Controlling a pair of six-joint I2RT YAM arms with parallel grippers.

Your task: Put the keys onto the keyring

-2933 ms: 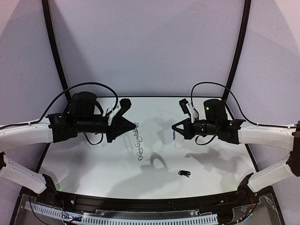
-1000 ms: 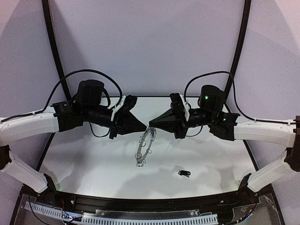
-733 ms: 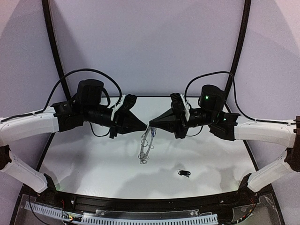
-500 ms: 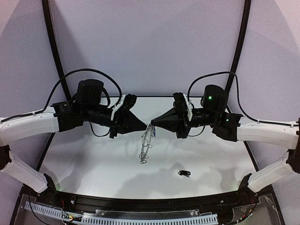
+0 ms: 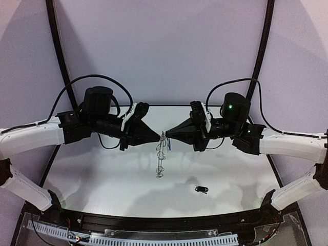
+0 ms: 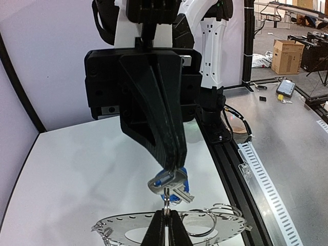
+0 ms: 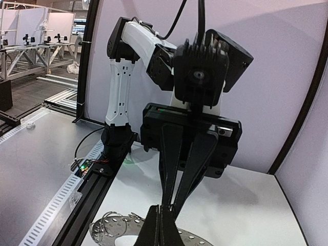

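My left gripper and right gripper meet tip to tip above the table's middle. The left gripper is shut on a thin wire loop at the edge of the keyring, a flat grey ring that hangs down edge-on in the top view. The right gripper is shut on the blue-headed key, whose silver head touches the top of that loop. I cannot tell whether the loop passes through the key. The key is hidden in the right wrist view, where the keyring shows below my fingers. The black-headed key lies on the table.
The white table has a black rail along its near edge. Black frame posts stand at the back left and back right. Both arms reach inward over the table's middle.
Both grippers have closed in from the sides and now meet at the centre. The keyring has swung from tilted to hanging straight down. The right gripper has since shifted slightly back to the right.
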